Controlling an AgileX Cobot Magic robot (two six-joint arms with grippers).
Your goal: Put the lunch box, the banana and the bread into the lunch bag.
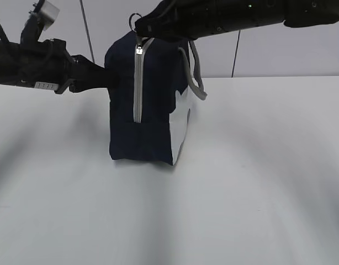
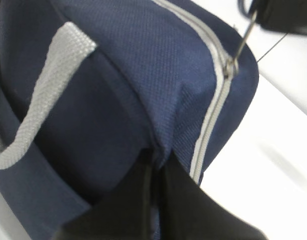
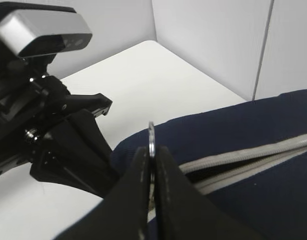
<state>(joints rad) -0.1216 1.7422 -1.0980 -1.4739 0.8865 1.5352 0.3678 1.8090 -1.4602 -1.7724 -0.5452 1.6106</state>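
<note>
The dark navy lunch bag [image 1: 150,110] stands upright on the white table [image 1: 258,182], its grey zipper [image 1: 138,88] facing the exterior camera. My right gripper [image 1: 141,25] is shut on the metal ring pull [image 3: 151,137] at the bag's top corner; the zipper [image 3: 253,160] is parted a little behind it. My left gripper [image 1: 106,77] is shut on a fold of the bag's fabric [image 2: 156,165] at its left side. The bag [image 2: 143,90] fills the left wrist view, with a grey handle [image 2: 48,85]. The lunch box, banana and bread are out of view.
A grey webbing handle [image 1: 197,77] hangs on the bag's right side beside the white side panel [image 1: 180,124]. The left arm [image 3: 48,130] with its camera shows in the right wrist view. Pale walls stand behind the table.
</note>
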